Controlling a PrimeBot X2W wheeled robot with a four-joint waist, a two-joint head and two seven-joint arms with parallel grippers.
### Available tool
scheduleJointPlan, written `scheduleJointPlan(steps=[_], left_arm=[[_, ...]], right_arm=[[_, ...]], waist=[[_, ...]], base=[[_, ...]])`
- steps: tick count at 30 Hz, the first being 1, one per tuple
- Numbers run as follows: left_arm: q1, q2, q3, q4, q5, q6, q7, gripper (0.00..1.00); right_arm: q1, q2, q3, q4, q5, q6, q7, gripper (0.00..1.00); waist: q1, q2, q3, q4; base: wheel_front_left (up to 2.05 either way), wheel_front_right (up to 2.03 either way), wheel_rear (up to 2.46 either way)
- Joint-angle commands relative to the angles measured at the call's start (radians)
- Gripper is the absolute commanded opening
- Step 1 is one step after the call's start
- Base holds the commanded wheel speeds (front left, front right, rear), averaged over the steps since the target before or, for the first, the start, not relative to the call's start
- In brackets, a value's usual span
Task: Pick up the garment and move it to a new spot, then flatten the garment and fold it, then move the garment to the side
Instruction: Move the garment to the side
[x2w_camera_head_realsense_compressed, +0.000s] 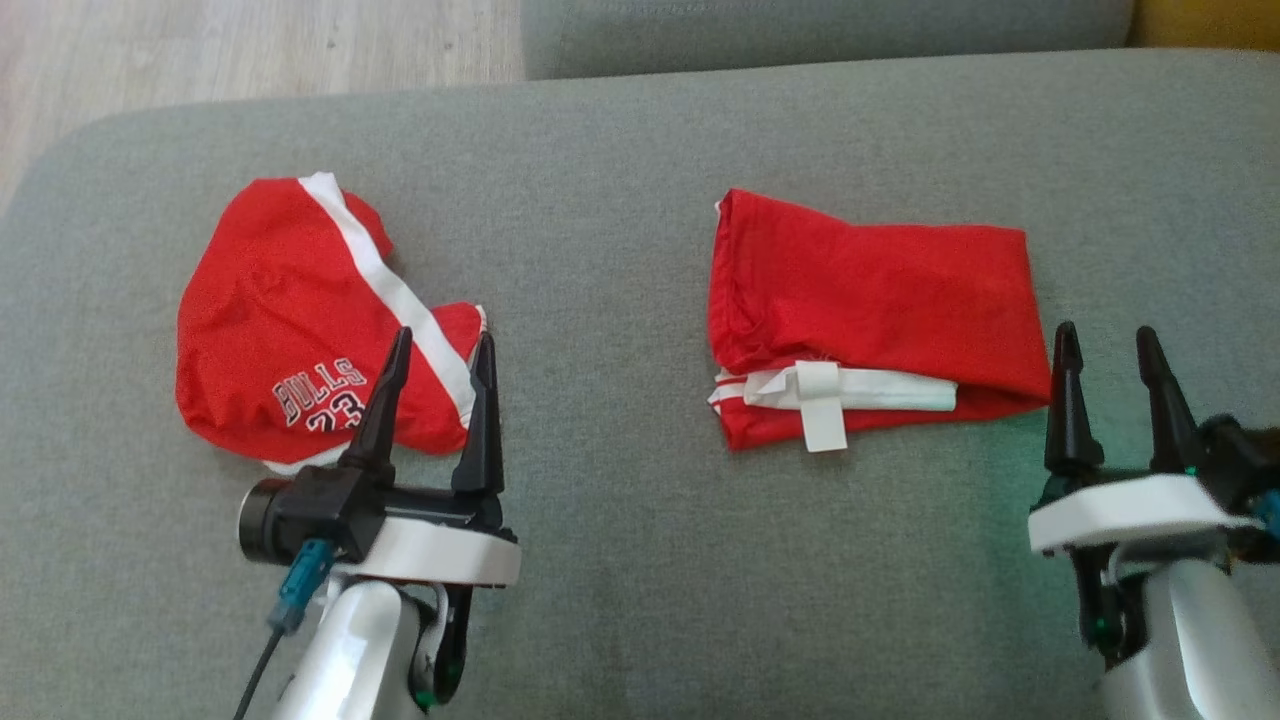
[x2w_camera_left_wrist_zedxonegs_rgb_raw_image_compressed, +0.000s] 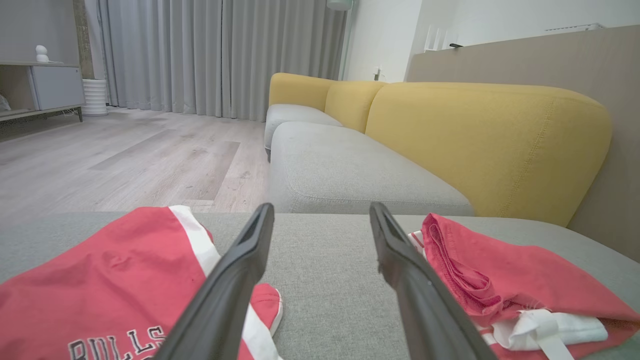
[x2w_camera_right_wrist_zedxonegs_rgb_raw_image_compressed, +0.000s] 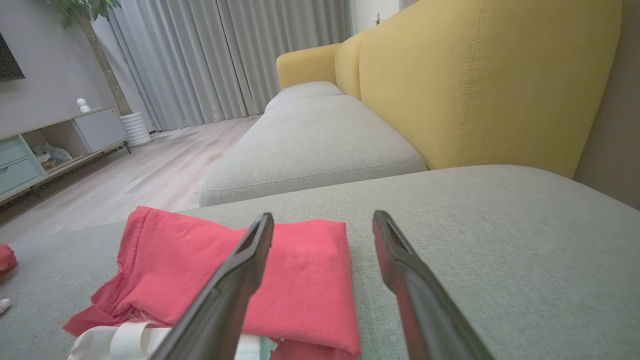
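On the grey sofa seat (x2w_camera_head_realsense_compressed: 620, 520), a crumpled red jersey (x2w_camera_head_realsense_compressed: 290, 310) is seen at the left. Its white stripe is turned up, and the lettering "BULLS 23" can be read near its front edge. The left gripper (x2w_camera_head_realsense_compressed: 444, 338) is placed at the jersey's near right corner, its fingers (x2w_camera_head_realsense_compressed: 380, 410) spread apart and empty. They are seen in front of the red cloth's edge, though contact with the fabric cannot be made out. Towards the right, well apart from the jersey, a folded red garment (x2w_camera_head_realsense_compressed: 880, 290) is laid flat, with white trim (x2w_camera_head_realsense_compressed: 850, 390) shown along its near edge. Just beside that garment's right end the right gripper (x2w_camera_head_realsense_compressed: 1106, 333) is held, fingers likewise parted and nothing gripped — grey upholstery is seen between them in the head view. Beyond the seat a yellow backrest (x2w_camera_left_wrist_zedxonegs_rgb_raw_image_compressed: 480, 140) is shown in the wrist views
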Motion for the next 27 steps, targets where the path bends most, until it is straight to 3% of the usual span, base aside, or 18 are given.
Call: scheduleJointPlan(steps=[1, 13, 19, 20, 21, 22, 27], left_arm=[[-0.038, 0.004, 0.03, -0.033, 0.005, -0.003, -0.005, 1.0], [-0.098, 0.004, 0.001, -0.031, 0.013, -0.008, -0.005, 1.0], [-0.111, 0.004, 0.003, -0.026, 0.014, -0.007, -0.005, 1.0], [-0.112, 0.004, 0.003, -0.026, 0.014, -0.006, -0.005, 1.0], [-0.114, 0.004, 0.004, -0.025, 0.013, -0.005, -0.005, 1.0], [-0.114, 0.004, 0.005, -0.024, 0.012, -0.004, -0.005, 1.0], [-0.111, 0.004, 0.006, -0.025, 0.008, -0.001, -0.005, 1.0]], right_arm=[[-0.058, -0.001, 0.019, -0.027, -0.005, -0.001, 0.015, 1.0], [-0.259, 0.0, -0.11, 0.215, 0.0, -0.001, 0.192, 1.0], [-0.304, 0.0, -0.081, 0.344, -0.014, -0.001, 0.245, 1.0], [-0.304, 0.0, -0.073, 0.358, -0.021, -0.001, 0.25, 0.87], [-0.306, 0.0, -0.067, 0.368, -0.027, -0.001, 0.251, 0.35], [-0.307, 0.0, -0.062, 0.375, -0.038, -0.001, 0.249, 0.0], [-0.316, -0.035, -0.029, 0.372, -0.099, -0.001, 0.222, 0.0]], waist=[[0.0, 0.0, 0.012, 0.005], [0.0, 0.0, 0.123, 0.061], [0.0, 0.0, 0.138, 0.073], [0.0, 0.0, 0.137, 0.072], [0.0, 0.0, 0.135, 0.072], [0.0, 0.0, 0.131, 0.07], [0.0, 0.0, 0.106, 0.053]], base=[[0.0, 0.0, 0.0], [0.0, 0.0, 0.0], [0.0, 0.0, 0.0], [0.0, 0.0, 0.0], [0.0, 0.0, 0.0], [0.0, 0.0, 0.0], [0.0, 0.0, 0.0]])
